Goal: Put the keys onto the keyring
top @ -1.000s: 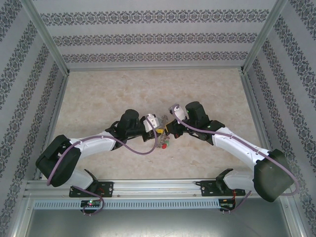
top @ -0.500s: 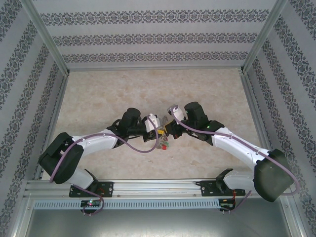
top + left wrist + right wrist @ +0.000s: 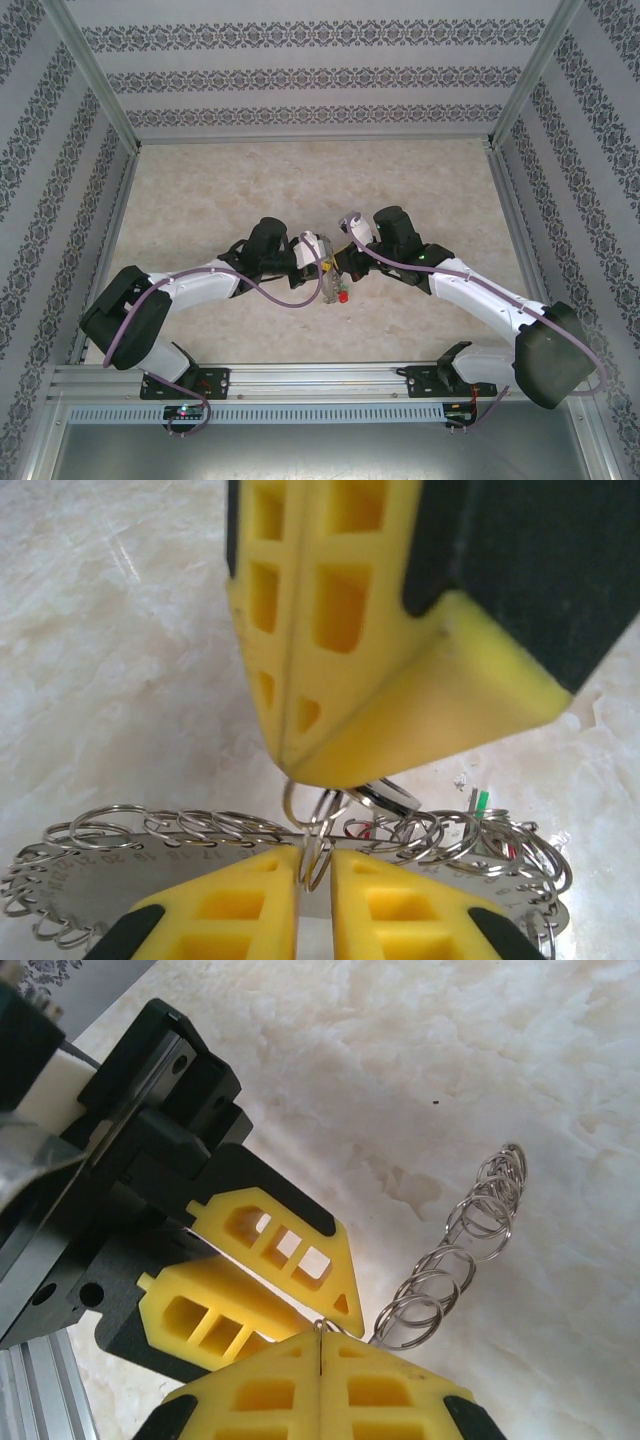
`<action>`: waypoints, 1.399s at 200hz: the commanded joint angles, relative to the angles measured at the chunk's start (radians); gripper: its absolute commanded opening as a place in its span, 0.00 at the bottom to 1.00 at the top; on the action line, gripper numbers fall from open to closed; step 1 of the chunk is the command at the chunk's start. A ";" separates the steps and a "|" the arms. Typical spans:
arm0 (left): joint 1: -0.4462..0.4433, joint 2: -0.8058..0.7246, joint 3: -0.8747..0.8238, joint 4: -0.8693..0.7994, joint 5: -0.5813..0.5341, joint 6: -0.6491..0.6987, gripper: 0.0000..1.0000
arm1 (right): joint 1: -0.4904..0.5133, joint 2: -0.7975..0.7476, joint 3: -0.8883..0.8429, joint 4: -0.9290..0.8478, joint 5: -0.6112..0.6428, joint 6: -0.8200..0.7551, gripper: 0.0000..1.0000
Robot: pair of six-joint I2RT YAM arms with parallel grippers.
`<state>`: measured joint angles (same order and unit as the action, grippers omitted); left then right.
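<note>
The keyring [image 3: 150, 875] is a grey metal loop edged with several small split rings; in the right wrist view the keyring [image 3: 455, 1250] shows edge-on as a chain of rings. My left gripper [image 3: 315, 858] has closed on one small ring at that edge. Just above it, my right gripper [image 3: 297, 768] is shut, with thin rings hanging from its tip. From its own wrist, the right gripper [image 3: 320, 1335] pinches a wire loop, the left gripper [image 3: 325, 1315] touching it. The two meet mid-table. A red key [image 3: 343, 296] hangs just below them; red [image 3: 365, 830] peeks behind the rings.
The table [image 3: 200, 200] is pale marbled stone inside patterned walls with metal corner posts [image 3: 95, 75]. A small green tag [image 3: 480, 800] sits beside the rings. Both arms reach inward from the near rail [image 3: 320, 380].
The left gripper's jaws have closed in on a small ring. The keyring and red key shifted slightly right and down. The right gripper stayed shut in place.
</note>
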<state>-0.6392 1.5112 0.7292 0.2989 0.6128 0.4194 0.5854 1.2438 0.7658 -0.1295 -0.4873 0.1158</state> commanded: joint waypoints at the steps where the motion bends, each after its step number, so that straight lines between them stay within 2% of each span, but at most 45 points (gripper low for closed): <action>1: 0.010 0.009 0.038 -0.019 0.040 0.007 0.16 | 0.010 -0.020 0.026 0.037 -0.020 -0.016 0.00; 32: 0.010 0.006 0.033 0.011 0.069 -0.010 0.24 | 0.010 -0.021 0.024 0.037 -0.017 -0.016 0.00; 46: 0.010 0.010 0.031 0.016 0.083 -0.012 0.24 | 0.010 -0.023 0.026 0.038 -0.017 -0.014 0.00; 66: 0.009 0.020 0.035 -0.004 0.096 -0.007 0.17 | 0.007 -0.026 0.024 0.039 -0.017 -0.010 0.00; 102: 0.012 0.019 0.031 -0.025 0.077 0.001 0.14 | 0.005 -0.035 0.021 0.043 -0.017 -0.008 0.00; 123: 0.012 0.014 0.032 -0.025 0.064 0.006 0.00 | 0.005 -0.035 0.018 0.040 -0.017 -0.003 0.00; 178: 0.011 -0.016 -0.010 0.095 0.038 -0.036 0.00 | 0.002 0.003 0.026 -0.013 -0.034 0.032 0.00; 212: 0.011 -0.029 -0.021 0.121 0.030 -0.044 0.00 | 0.003 0.021 0.026 -0.012 -0.054 0.034 0.10; 234: 0.012 -0.027 -0.018 0.117 0.034 -0.043 0.00 | 0.004 0.037 0.037 -0.022 -0.051 0.030 0.12; 280: 0.011 -0.029 -0.016 0.116 0.030 -0.046 0.00 | 0.005 0.054 0.048 -0.034 -0.050 0.016 0.10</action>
<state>-0.6392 1.5158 0.7151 0.3511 0.6392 0.3851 0.5854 1.2827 0.7807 -0.1436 -0.5152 0.1352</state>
